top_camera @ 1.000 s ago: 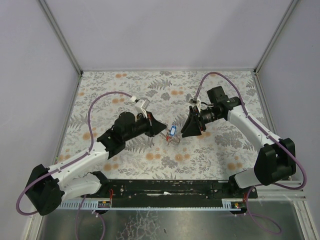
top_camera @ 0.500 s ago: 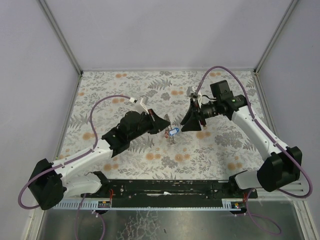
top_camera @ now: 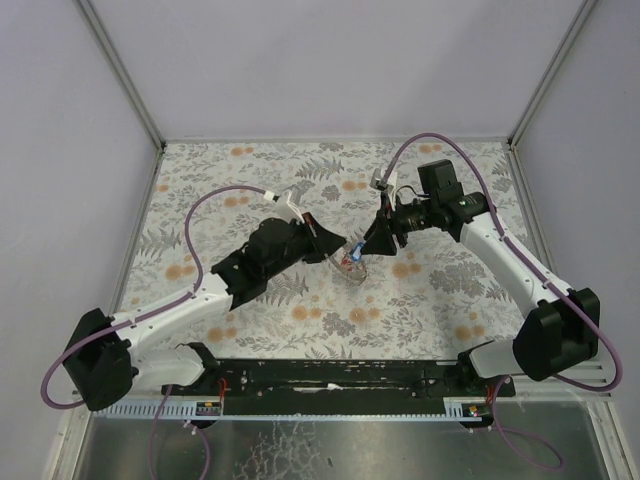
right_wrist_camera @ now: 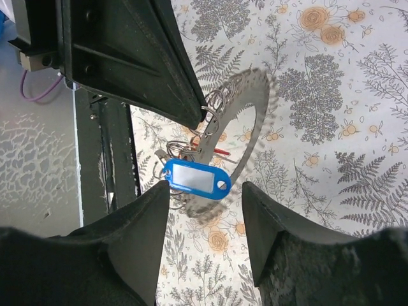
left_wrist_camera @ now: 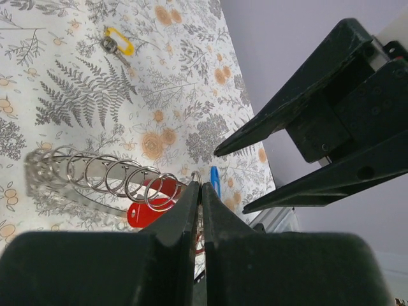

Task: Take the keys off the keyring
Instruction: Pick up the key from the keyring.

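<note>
White arms point(top_camera: 510, 255), black claws point(left_wrist_camera: 199, 190) point(right_wrist_camera: 204, 188), purple cables point(top_camera: 430, 136).

The left arm point(top_camera: 170, 315) reaches from its near-left base diagonally toward the middle. The left hand point(top_camera: 335, 245) is raised, and its two fingers point(left_wrist_camera: 178, 223) are pressed flat together up to the tips. The right arm point(top_camera: 505, 250) bends in from the near right, with the wrist turned to the left. The right hand point(top_camera: 374, 243) points at the left hand's tip, almost meeting it. Its fingers point(right_wrist_camera: 137, 242) stand clearly apart.
</note>
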